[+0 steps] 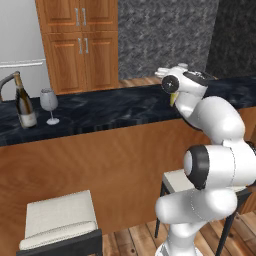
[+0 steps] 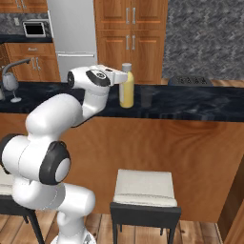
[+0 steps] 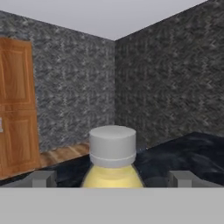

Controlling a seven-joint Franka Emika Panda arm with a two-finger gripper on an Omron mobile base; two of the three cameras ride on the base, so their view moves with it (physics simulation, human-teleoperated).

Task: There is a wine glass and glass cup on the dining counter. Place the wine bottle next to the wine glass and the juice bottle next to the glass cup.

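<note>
The wine bottle (image 1: 24,102) stands upright on the dining counter (image 1: 115,107), far to the left in the left base view, and the wine glass (image 1: 49,105) stands just beside it on its right, not touching it. In that same view the juice bottle (image 1: 173,99) is almost all hidden behind the robot's white hand; only a small yellow bit peeks out. The right base view shows much more of it: the juice bottle (image 2: 127,86) stands upright on the black top of the dining counter (image 2: 190,105), with its white cap on, and the glass cup (image 2: 147,97) stands just to its right, close but with a small gap between them. The wine glass (image 2: 11,86) is at the far left edge of that view, well apart from the juice bottle. The gripper (image 2: 122,76) is level with the top part of the juice bottle, right next to it on the left. The hand view looks straight at the juice bottle (image 3: 112,158) from up close, showing its cap and yellow shoulder. There the gripper (image 3: 112,179) has its two fingertips (image 3: 43,178) spread wide, one on each side of the bottle, and they do not touch it. Two stools (image 2: 144,193) stand on the floor in front of the wooden front of the counter.
</note>
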